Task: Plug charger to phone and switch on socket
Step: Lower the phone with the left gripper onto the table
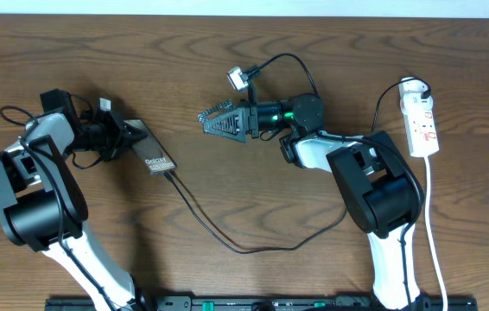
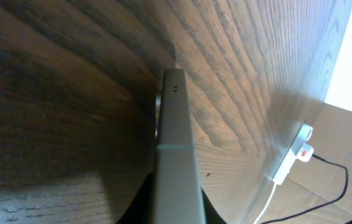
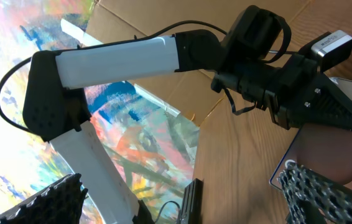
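Wood table: left gripper clasps the phone; steer your splayed, empty right gripper to the socket switch.

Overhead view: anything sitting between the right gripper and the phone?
No. Overhead shows only bare table between right gripper and phone; the charger cable runs lower, clear of that stretch.
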`<action>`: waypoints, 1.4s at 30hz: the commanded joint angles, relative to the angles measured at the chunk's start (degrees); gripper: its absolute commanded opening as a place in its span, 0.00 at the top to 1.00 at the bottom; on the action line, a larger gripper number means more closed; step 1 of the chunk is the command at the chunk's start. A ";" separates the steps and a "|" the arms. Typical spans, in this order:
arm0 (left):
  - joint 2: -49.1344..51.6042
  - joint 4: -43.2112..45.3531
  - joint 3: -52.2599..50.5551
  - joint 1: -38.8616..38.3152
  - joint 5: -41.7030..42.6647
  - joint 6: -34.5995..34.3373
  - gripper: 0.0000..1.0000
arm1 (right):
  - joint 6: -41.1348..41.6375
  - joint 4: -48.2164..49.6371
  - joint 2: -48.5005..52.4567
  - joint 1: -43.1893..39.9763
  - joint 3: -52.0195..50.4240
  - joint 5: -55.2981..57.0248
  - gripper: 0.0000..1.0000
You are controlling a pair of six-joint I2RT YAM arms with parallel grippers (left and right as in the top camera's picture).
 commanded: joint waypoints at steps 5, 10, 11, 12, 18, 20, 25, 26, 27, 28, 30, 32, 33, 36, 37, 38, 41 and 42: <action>0.33 -1.77 -0.15 -0.11 -4.61 0.83 0.93 | -1.09 0.11 0.59 -0.33 0.81 0.07 0.01; 0.33 -1.90 -0.33 -0.13 -4.61 0.83 0.92 | -1.09 0.11 0.59 -0.33 0.81 0.07 0.01; 0.33 -1.90 -0.33 -0.13 -4.59 0.81 0.92 | -1.09 0.11 0.59 -0.33 0.81 0.07 0.01; 0.33 -1.90 -0.33 -0.13 -4.61 0.81 0.92 | -1.09 0.11 0.59 -0.33 0.81 0.07 0.01; 0.33 -2.56 -0.33 -0.13 -4.59 0.81 0.65 | -1.09 0.09 0.59 -0.33 0.81 0.07 0.01; 0.33 -2.56 -0.33 -0.13 -4.59 0.81 0.64 | -1.07 0.11 0.59 -0.33 0.81 0.07 0.01; 0.33 -2.99 -0.33 -0.13 -4.61 0.81 0.63 | -1.09 0.09 0.59 -0.33 0.81 0.07 0.01; 0.33 -3.21 -0.33 -0.11 -4.61 0.81 0.61 | -1.09 0.11 0.59 -0.33 0.81 0.07 0.01; 0.33 -3.43 -0.33 -0.11 -4.61 0.83 0.59 | -1.09 0.11 0.59 -0.33 0.81 0.07 0.01; 0.33 -3.63 -0.33 -0.11 -4.61 0.83 0.57 | -1.09 0.11 0.59 -0.33 0.81 0.07 0.01; 0.33 -3.96 -0.33 -0.11 -4.63 0.83 0.51 | -1.09 0.11 0.59 -0.33 0.81 0.07 0.01; 0.33 -4.52 -0.33 -0.11 -5.09 0.85 0.41 | -1.09 0.11 0.59 -0.33 0.81 0.07 0.01; 0.33 -4.81 -0.33 -0.13 -5.77 0.85 0.39 | -1.09 0.11 0.59 -0.33 0.81 0.07 0.01; 0.33 -6.47 -0.33 -0.11 -8.70 0.85 0.36 | -1.07 0.11 0.59 -0.33 0.81 0.07 0.01; 0.33 -6.86 -0.33 -0.11 -9.03 0.87 0.37 | -1.07 0.11 0.59 -0.33 0.81 0.07 0.01; 0.33 -7.21 -0.33 -0.11 -9.35 0.87 0.36 | -1.09 0.11 0.59 -0.33 0.81 0.07 0.01; 0.33 -7.96 -0.33 -0.11 -9.99 0.87 0.32 | -1.07 0.11 0.59 -0.33 0.81 0.07 0.01; 0.33 -8.28 -0.33 -0.11 -9.99 0.87 0.32 | -1.07 0.11 0.59 -0.33 0.81 0.07 0.01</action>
